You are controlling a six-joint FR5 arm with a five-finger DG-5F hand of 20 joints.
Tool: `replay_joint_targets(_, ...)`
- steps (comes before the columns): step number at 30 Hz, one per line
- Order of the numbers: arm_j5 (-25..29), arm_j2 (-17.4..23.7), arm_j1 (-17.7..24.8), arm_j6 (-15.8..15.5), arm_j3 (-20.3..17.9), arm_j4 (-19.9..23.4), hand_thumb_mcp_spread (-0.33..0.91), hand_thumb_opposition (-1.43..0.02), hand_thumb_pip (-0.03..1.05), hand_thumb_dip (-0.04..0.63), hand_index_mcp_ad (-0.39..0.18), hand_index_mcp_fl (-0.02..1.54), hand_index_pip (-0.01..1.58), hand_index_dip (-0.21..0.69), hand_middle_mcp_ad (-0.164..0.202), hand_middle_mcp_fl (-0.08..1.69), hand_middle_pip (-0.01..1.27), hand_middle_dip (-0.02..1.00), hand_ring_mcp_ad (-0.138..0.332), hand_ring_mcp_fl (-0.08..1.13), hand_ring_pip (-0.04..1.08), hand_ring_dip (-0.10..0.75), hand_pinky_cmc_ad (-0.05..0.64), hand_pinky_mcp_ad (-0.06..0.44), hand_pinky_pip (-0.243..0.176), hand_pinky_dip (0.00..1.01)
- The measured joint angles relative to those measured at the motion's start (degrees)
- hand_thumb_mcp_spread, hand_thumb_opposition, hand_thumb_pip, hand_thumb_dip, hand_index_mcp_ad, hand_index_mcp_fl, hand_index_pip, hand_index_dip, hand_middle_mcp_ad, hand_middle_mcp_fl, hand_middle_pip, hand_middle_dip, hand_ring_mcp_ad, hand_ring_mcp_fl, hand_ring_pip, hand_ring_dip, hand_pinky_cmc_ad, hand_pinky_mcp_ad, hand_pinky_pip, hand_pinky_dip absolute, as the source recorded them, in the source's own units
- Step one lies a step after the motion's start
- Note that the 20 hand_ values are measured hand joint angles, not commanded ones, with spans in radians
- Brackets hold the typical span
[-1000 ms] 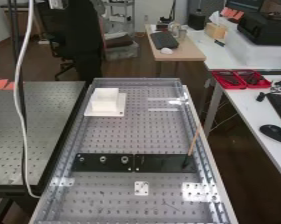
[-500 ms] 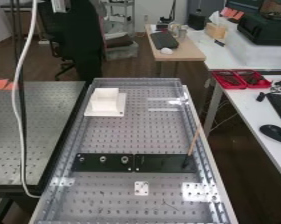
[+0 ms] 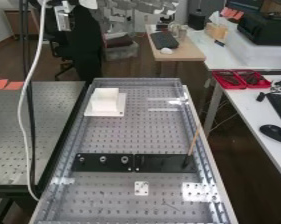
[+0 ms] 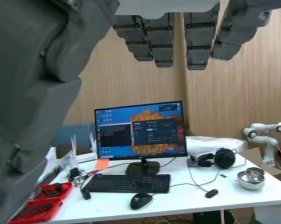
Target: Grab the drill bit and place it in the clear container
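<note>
High view: tan rod (image 3: pixel 193 142), prob. the bit, upright at 4 o'clock in dark plate (image 3: pixel 160 163); clear container (image 3: pixel 164 109) approx. 11 o'clock from it; I'd pinch mid-shaft, lift vert. first. Wrist view: my fingers (image 4: pixel 198 40) released, empty.

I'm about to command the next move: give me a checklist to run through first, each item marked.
1. Robot hand open: ok, fingers hang straight.
2. Nothing held: ok, none seen between fingers and thumb.
3. Robot hand over the black plates: not ok, the wrist view faces a monitor and desk.
4. White block apart from the plates: ok.
5. Drill bit identified: cannot tell, plate fittings too small.
6. Clear container located: cannot tell.
</note>
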Motion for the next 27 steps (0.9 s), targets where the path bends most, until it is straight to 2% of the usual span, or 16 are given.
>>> replay_joint_targets(3,1.34,-0.1,-0.14,0.88,-1.54,1.76,0.12,-0.9,0.3,0.01,0.171,0.07,0.11,0.017,0.201,0.05,0.17,-0.01,0.262,0.1,0.1,-0.066,0.197,0.248,-0.106,0.16)
replay_joint_targets(6,-0.71,-0.26,-0.45,2.26,-4.39,4.49,0.14,-0.88,0.32,0.017,0.162,0.07,0.1,0.051,0.201,0.02,0.17,-0.01,0.255,0.07,0.1,-0.066,0.195,0.246,-0.106,0.16)
replay_joint_targets(8,-1.55,-0.4,-0.56,3.12,-5.68,5.77,0.15,-0.87,0.32,0.017,0.122,0.07,0.1,0.07,0.192,0.02,0.17,0.0,0.234,0.07,0.1,-0.063,0.195,0.246,-0.11,0.16)
replay_joint_targets(9,-1.45,-0.56,-0.67,4.03,-6.61,6.71,0.17,-0.85,0.32,0.017,0.106,0.06,0.1,0.073,0.195,0.02,0.17,0.0,0.227,0.05,0.1,-0.066,0.195,0.246,-0.11,0.16)
replay_joint_targets(10,-0.92,-0.79,-0.81,5.18,-7.54,7.59,0.16,-0.85,0.32,0.017,0.103,0.06,0.1,0.105,0.201,0.02,0.17,-0.01,0.225,0.05,0.09,-0.066,0.195,0.25,-0.11,0.16)
replay_joint_targets(13,-0.01,-1.52,-1.33,7.79,-9.84,10.02,0.21,-0.84,0.34,0.014,0.101,0.03,0.08,0.124,0.201,0.02,0.16,0.0,0.209,0.03,0.09,-0.063,0.197,0.25,-0.11,0.16)
replay_joint_targets(16,0.41,-2.39,-1.8,10.04,-12.29,13.13,0.23,-0.82,0.38,0.016,0.072,0.03,0.08,0.134,0.201,0.02,0.16,0.0,0.162,0.02,0.09,-0.063,0.195,0.25,-0.11,0.16)
replay_joint_targets(18,1.42,-2.84,-1.97,10.82,-13.16,14.37,0.23,-0.82,0.38,0.021,0.063,0.03,0.08,0.154,0.201,0.02,0.16,-0.01,0.161,0.02,0.09,-0.066,0.213,0.246,-0.112,0.16)
replay_joint_targets(20,2.2,-3.48,-2.25,11.77,-14.15,15.97,0.23,-0.82,0.38,0.023,0.061,0.03,0.09,0.183,0.201,0.02,0.15,-0.01,0.161,0.02,0.09,-0.066,0.227,0.264,-0.112,0.16)
replay_joint_targets(22,2.51,-4.63,-2.69,13.57,-15.26,18.13,0.23,-0.82,0.4,0.017,0.042,0.04,0.09,0.201,0.201,0.02,0.16,0.0,0.155,0.02,0.09,-0.063,0.241,0.281,-0.113,0.16)
replay_joint_targets(27,2.99,-7.68,-3.72,17.74,-16.71,21.79,0.24,-0.82,0.43,0.051,0.03,0.04,0.08,0.234,0.195,0.01,0.14,0.01,0.143,0.01,0.08,-0.066,0.262,0.281,-0.124,0.16)
